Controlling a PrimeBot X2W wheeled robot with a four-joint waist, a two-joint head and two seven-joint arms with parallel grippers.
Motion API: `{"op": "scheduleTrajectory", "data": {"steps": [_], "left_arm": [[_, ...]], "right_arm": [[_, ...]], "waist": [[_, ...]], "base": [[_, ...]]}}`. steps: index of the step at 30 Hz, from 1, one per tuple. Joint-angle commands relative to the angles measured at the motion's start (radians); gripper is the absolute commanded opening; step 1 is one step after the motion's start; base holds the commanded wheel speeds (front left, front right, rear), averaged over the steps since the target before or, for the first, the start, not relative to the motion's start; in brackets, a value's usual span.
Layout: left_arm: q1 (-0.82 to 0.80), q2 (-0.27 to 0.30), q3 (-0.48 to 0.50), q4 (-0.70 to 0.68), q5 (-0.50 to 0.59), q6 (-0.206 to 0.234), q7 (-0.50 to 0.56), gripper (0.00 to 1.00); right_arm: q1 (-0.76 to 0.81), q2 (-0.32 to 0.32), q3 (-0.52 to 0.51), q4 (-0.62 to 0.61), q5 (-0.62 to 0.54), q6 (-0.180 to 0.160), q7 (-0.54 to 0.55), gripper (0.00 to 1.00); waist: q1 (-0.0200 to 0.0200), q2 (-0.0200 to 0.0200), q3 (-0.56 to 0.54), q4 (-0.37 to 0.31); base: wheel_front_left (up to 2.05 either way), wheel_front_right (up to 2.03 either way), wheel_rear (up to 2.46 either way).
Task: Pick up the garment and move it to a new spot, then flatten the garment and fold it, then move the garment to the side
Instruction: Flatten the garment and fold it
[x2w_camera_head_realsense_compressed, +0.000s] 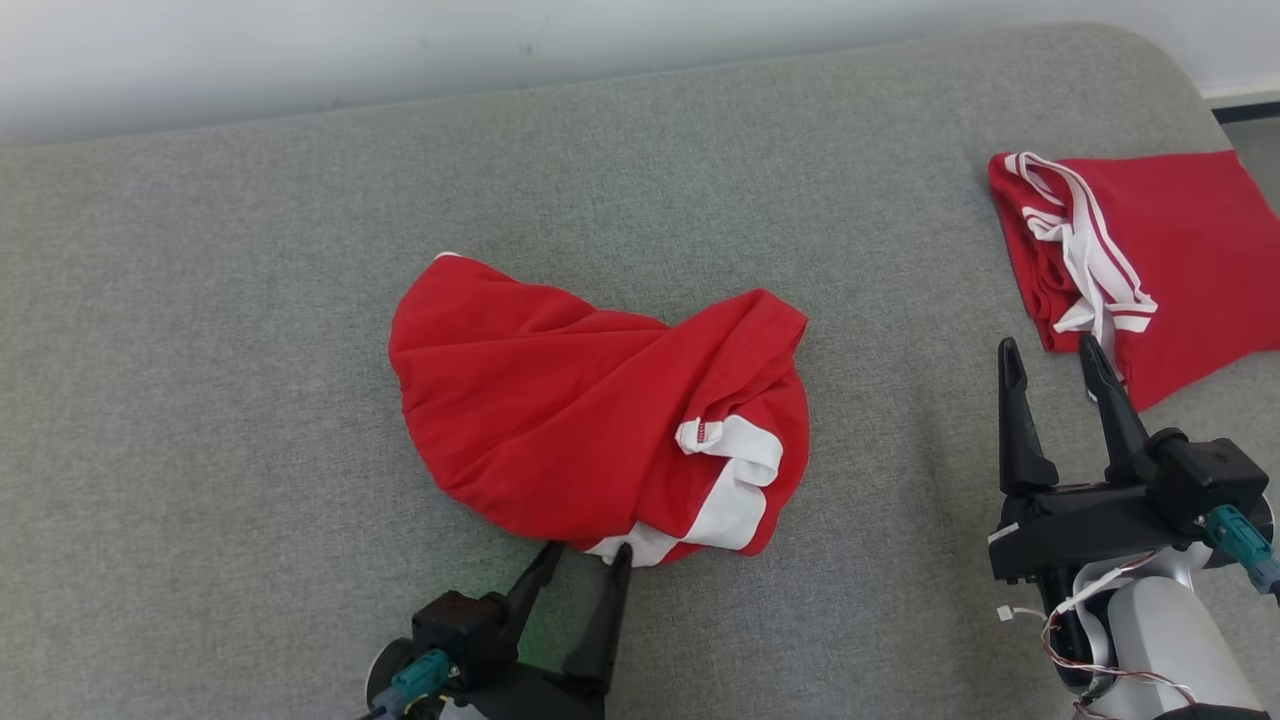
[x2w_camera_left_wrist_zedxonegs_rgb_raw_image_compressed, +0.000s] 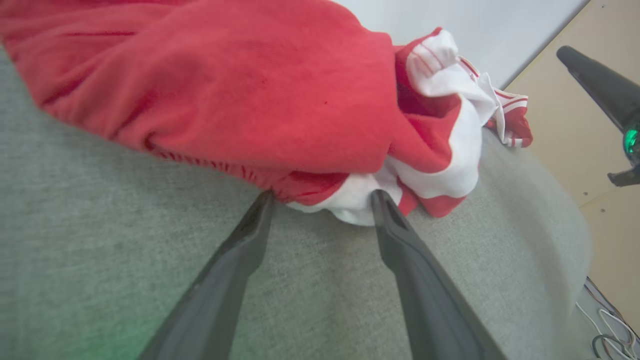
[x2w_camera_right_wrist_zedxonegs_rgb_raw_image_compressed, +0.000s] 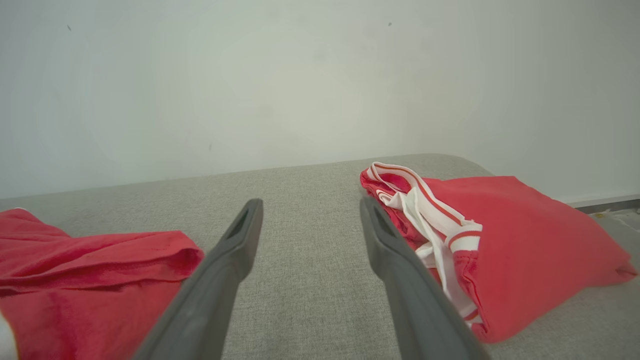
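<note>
Fingers of the left gripper (x2w_camera_head_realsense_compressed: 588, 552) are spread wide, tips at the near hem of the crumpled red garment (x2w_camera_head_realsense_compressed: 560, 430), nothing clamped. Cannot tell if the tips sit under the hem or against it. Gripper base is cut off at the head view's bottom edge.

The right gripper (x2w_camera_head_realsense_compressed: 1048, 350) is also spread wide and empty, well apart from the heap, just beside a folded red garment (x2w_camera_head_realsense_compressed: 1190, 260) that the frame's right edge cuts off.

The crumpled garment lies mid-way across the grey upholstered surface (x2w_camera_head_realsense_compressed: 250, 350). It is a rumpled mound with white bands bunched at the near right. Its type is unclear.
</note>
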Motion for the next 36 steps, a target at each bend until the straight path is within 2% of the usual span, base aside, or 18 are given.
{"op": "scheduleTrajectory", "data": {"steps": [1, 2, 3, 9, 16, 22, 27, 28, 29, 30, 31, 32, 36], "left_arm": [[-0.013, 0.004, 0.008, -0.002, 0.000, 0.001, -0.003, 0.59], [-0.018, 0.004, 0.014, -0.007, 0.013, 0.001, -0.003, 0.09], [-0.017, 0.004, 0.018, -0.008, 0.019, 0.001, -0.003, 0.00], [0.013, 0.004, 0.094, -0.044, 0.111, 0.001, -0.003, 0.00], [0.076, 0.004, 0.213, -0.096, 0.199, 0.004, -0.003, 0.00], [0.122, 0.018, 0.345, -0.119, 0.260, 0.011, -0.003, 0.00], [0.115, 0.039, 0.425, -0.084, 0.291, 0.019, -0.003, 0.00], [0.110, 0.040, 0.441, -0.075, 0.294, 0.027, -0.003, 0.09], [0.103, 0.039, 0.457, -0.071, 0.297, 0.028, -0.003, 0.36], [0.100, 0.037, 0.470, -0.062, 0.301, 0.035, -0.003, 0.85], [0.100, 0.037, 0.470, -0.062, 0.301, 0.035, -0.003, 0.85], [0.101, 0.035, 0.484, -0.051, 0.302, 0.038, -0.003, 1.00], [0.096, 0.025, 0.524, -0.026, 0.311, 0.053, -0.003, 1.00]], "right_arm": [[0.000, 0.006, 0.001, -0.004, 0.006, -0.003, -0.004, 1.00], [0.000, 0.008, 0.002, -0.005, 0.005, -0.003, -0.004, 1.00], [-0.001, 0.011, 0.003, -0.006, 0.003, -0.003, -0.004, 1.00], [0.015, 0.015, 0.005, -0.006, 0.009, -0.003, -0.004, 1.00], [0.054, 0.046, 0.050, -0.008, 0.028, -0.003, -0.004, 1.00], [0.074, 0.080, 0.156, -0.010, 0.054, -0.003, -0.004, 1.00], [0.083, 0.085, 0.296, -0.003, 0.087, -0.003, -0.004, 1.00], [0.084, 0.081, 0.327, 0.000, 0.091, -0.003, -0.003, 1.00], [0.086, 0.077, 0.355, 0.001, 0.100, -0.003, -0.003, 1.00], [0.086, 0.072, 0.374, 0.001, 0.107, -0.003, -0.003, 1.00], [0.086, 0.072, 0.374, 0.001, 0.107, -0.003, -0.003, 1.00], [0.088, 0.065, 0.397, 0.003, 0.113, -0.003, -0.003, 1.00], [0.106, 0.043, 0.484, -0.001, 0.147, -0.003, -0.003, 1.00]], "waist": [[-0.0001, -0.0001, 0.005, -0.003], [-0.0001, -0.0001, 0.006, -0.003], [-0.0001, -0.0001, 0.007, -0.003], [-0.0001, -0.0001, -0.013, 0.031], [-0.0001, -0.0001, -0.087, 0.134], [-0.0001, -0.0001, -0.133, 0.196], [-0.0001, -0.0001, -0.139, 0.194], [-0.0001, -0.0001, -0.139, 0.188], [-0.0001, -0.0001, -0.138, 0.183], [-0.0001, -0.0001, -0.138, 0.177], [-0.0001, -0.0001, -0.138, 0.177], [-0.0001, -0.0001, -0.138, 0.170], [-0.0001, -0.0001, -0.145, 0.156]], "base": [[0.00, 0.00, 0.00], [0.00, 0.00, 0.00], [0.00, 0.00, 0.00], [0.00, 0.00, 0.00], [0.00, 0.00, 0.00], [0.00, 0.00, 0.00], [0.00, 0.00, 0.00], [0.00, 0.00, 0.00], [0.00, 0.00, 0.00], [0.00, 0.00, 0.00], [0.00, 0.00, 0.00], [0.00, 0.00, 0.00], [0.00, 0.00, 0.00]]}}
